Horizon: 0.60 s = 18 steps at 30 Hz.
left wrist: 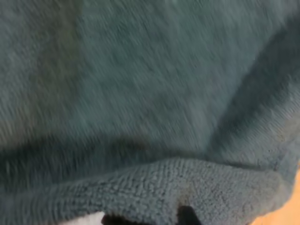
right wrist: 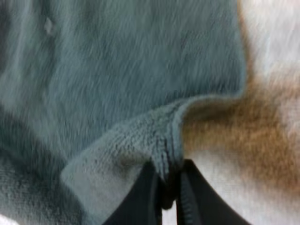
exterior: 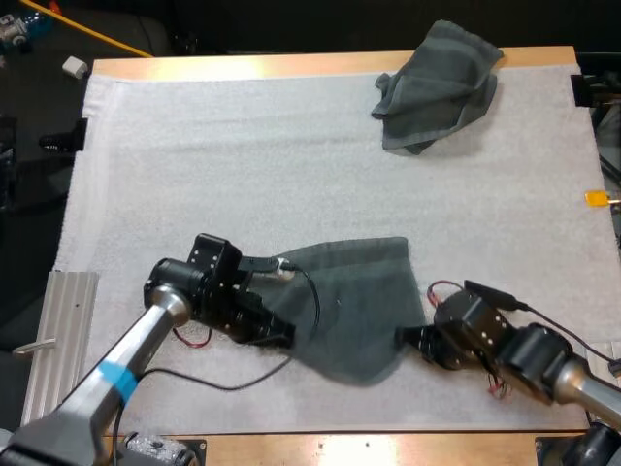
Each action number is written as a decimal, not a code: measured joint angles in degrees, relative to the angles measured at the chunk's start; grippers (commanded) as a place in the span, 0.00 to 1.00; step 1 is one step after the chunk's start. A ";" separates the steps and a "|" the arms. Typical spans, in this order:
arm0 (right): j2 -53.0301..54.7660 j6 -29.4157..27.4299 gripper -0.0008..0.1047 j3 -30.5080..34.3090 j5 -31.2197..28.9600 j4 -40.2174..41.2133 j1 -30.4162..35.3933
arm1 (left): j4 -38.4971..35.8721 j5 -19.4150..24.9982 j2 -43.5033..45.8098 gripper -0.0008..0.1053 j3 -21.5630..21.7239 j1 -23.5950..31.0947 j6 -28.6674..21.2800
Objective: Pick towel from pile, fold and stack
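The grey-green towel (exterior: pixel 354 301) lies on the near middle of the white mat (exterior: pixel 243 165), between the two arms. It is partly spread, with its far edge fairly straight and its near part drawn into a rounded bulge. The step in hand looks like the fold: this towel is already off the pile and is being handled at two edges. The right gripper (right wrist: pixel 168 171) is closed narrow on the towel's hem, with a ridge of cloth pinched between its black fingers (right wrist: pixel 147 187) and the bare mat just beside it. The left gripper (exterior: pixel 281 332) sits at the towel's near left edge with cloth draped across it, and it has a hold there. The next move seems to call for both held edges to travel together toward the far edge. They should rise enough that the cloth clears itself, and stay level so the halves meet squarely rather than skewed. The left arm comes in from the near left and bends at the wrist toward the towel. The right arm lies low from the right side and points left at the towel's near right corner. The crumpled towel (exterior: pixel 437 83) sits well apart at the far right of the mat, and no folded stack is visible.
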<state>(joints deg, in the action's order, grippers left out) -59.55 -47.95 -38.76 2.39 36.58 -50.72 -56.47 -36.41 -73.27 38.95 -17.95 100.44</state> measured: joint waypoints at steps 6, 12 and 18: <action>-6.01 0.02 0.01 0.00 3.25 -5.63 7.02 | 8.45 -3.76 -6.44 0.01 0.00 2.98 5.21; -11.10 0.47 0.01 -0.12 5.08 -10.24 11.81 | 15.66 -5.77 -9.34 0.01 0.00 8.53 8.78; -13.57 2.49 0.01 -0.12 5.76 -14.85 13.70 | 19.85 -5.92 -10.05 0.01 0.00 11.08 10.95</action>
<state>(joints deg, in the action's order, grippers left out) -73.12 -45.46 -38.88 8.15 21.74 -37.01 -36.62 -42.32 -83.33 38.95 -6.87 111.38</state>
